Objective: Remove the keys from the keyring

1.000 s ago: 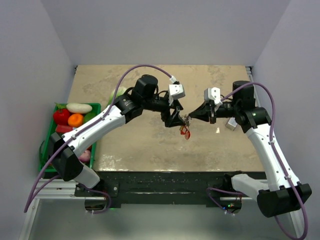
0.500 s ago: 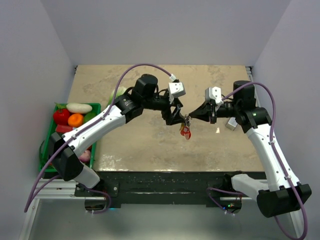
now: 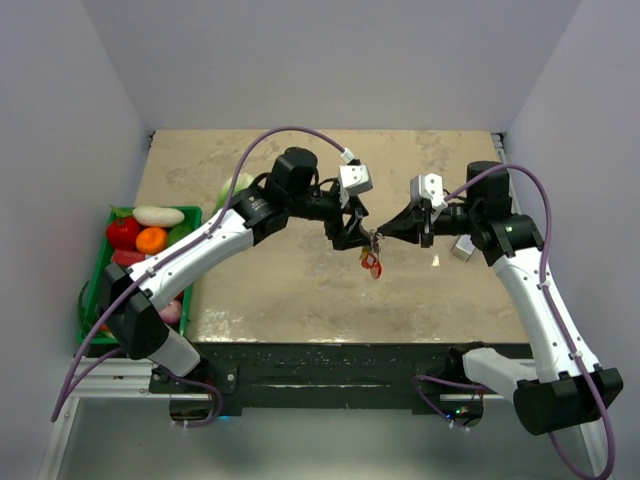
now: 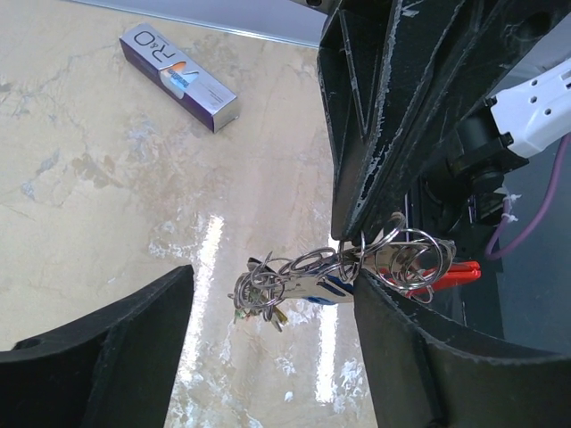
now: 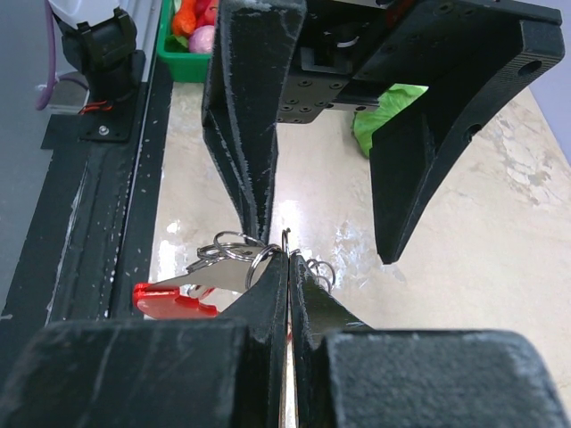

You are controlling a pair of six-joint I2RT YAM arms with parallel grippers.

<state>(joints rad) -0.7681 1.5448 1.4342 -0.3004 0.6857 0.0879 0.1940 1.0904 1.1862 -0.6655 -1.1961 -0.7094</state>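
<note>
My right gripper (image 3: pixel 381 238) holds the keyring (image 5: pixel 287 239) in the air over the middle of the table, its fingertips (image 5: pixel 272 276) pinched shut on one thin wire loop. From the silvery rings (image 4: pixel 406 259) hang a red fob (image 3: pixel 372 264) and a bunch of keys (image 4: pixel 285 290), among them a flat metal blade with a blue patch. My left gripper (image 4: pixel 272 290) faces the right one, open, one finger (image 4: pixel 107 348) on either side of the hanging keys. The right-hand finger (image 4: pixel 419 357) is close to the rings; I cannot tell whether it touches them.
A purple-and-white box (image 4: pixel 178 76) lies on the stone-patterned table (image 3: pixel 260 290) by the right arm. A green tray (image 3: pixel 100 290) of toy vegetables sits off the left edge, and a green leafy toy (image 3: pixel 232 188) lies by the left arm.
My left gripper has edged a little to the right and farther back, closer onto the key bunch. The right gripper and the keyring have stayed put.
</note>
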